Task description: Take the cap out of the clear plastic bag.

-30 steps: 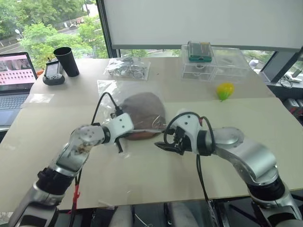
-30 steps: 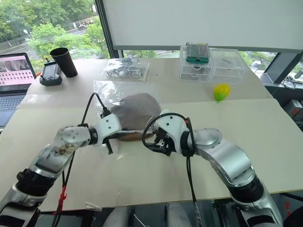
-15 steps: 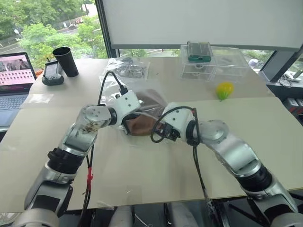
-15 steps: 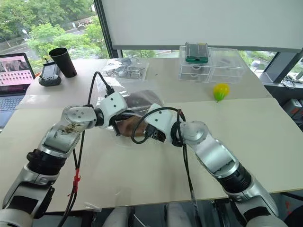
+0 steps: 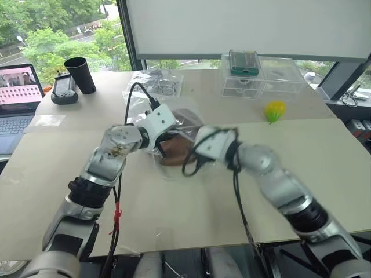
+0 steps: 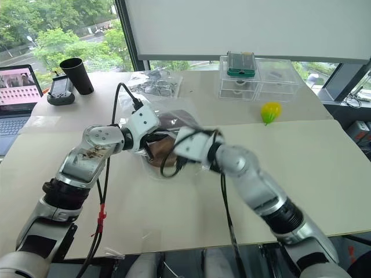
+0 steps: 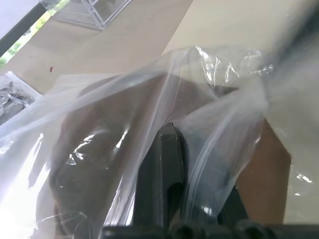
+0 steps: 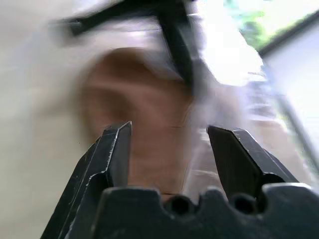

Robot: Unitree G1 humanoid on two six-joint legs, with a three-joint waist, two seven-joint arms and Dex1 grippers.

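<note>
The brown cap (image 5: 174, 152) lies inside the clear plastic bag (image 5: 186, 119) at the middle of the table. My left gripper (image 7: 168, 135) is shut on the bag's film near its mouth and holds that edge raised off the table. In the left wrist view the cap (image 7: 99, 149) shows dark through the wrinkled plastic. My right gripper (image 8: 169, 132) is open and points level at the bag's mouth from the right. The cap (image 8: 144, 99) sits blurred just ahead of its fingers (image 8: 115, 149), and I cannot tell if they touch it.
A black cup (image 5: 81, 74) and a small dark device (image 5: 62, 92) stand at the far left, beside a laptop (image 5: 17, 95). A smaller clear bag with dark items (image 5: 156, 81) lies behind. Clear plastic drawers (image 5: 261, 78) and a yellow-green object (image 5: 275, 110) are at the far right.
My left gripper has lifted the bag's edge up off the table. My right gripper has risen, rolled and moved forward to the bag's mouth.
</note>
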